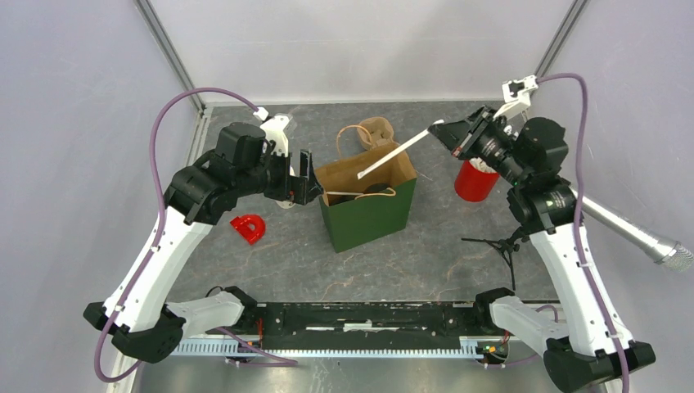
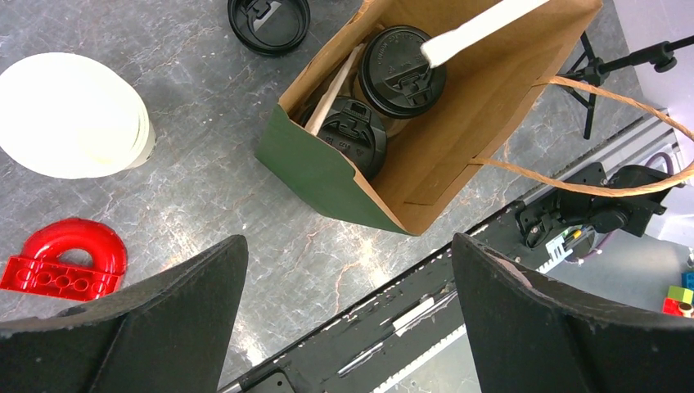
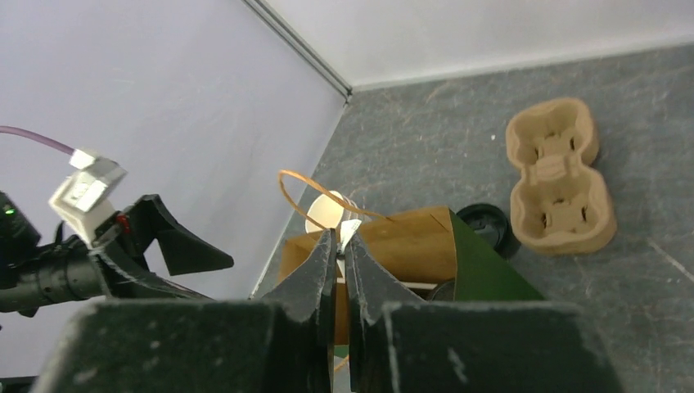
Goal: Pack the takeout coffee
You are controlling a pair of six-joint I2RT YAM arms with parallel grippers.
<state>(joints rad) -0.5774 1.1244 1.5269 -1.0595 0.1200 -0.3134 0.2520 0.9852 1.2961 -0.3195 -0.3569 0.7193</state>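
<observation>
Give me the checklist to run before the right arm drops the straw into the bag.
1. Straw held: ok, the right gripper is shut on its end.
2. Straw tip over the bag mouth: ok, it sits above a lid inside.
3. Bag upright and open: ok.
4. Cups in the bag: ok, two black lids show; lettering cannot tell.
5. Left gripper out of the straw's path: ok, open, left of the bag.
</observation>
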